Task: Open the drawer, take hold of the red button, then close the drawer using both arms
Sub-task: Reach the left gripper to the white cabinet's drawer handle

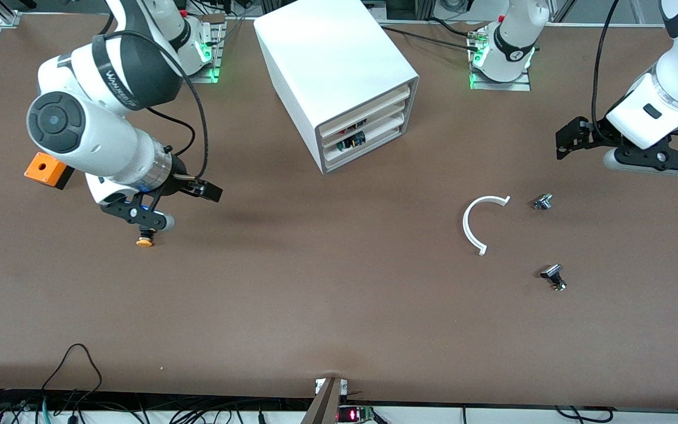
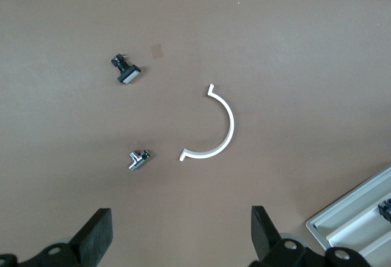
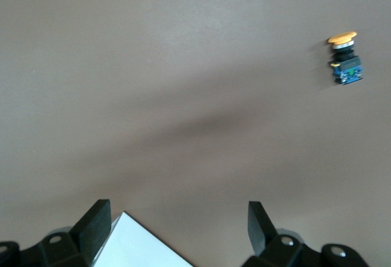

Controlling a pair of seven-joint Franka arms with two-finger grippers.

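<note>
Front view — both grippers [image 1: 574,136] [image 1: 200,189] hover, apparently open

The shallow cream-white middle drawer [image 1: 364,125] sits shut, its plain low front level with the top and bottom drawers, in the big white box cabinet [image 1: 327,53] standing on the brown desk [image 1: 315,294] between the two arm bases. Through the gap above its front a bit of red shows, with some black, blue and yellow below it, too small to tell whether that is the red-capped button.

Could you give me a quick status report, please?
Both hands open, empty: left hand, right hand over bare table. Drawer shut in cabinet. Button not visible. Nothing blocking.
</note>
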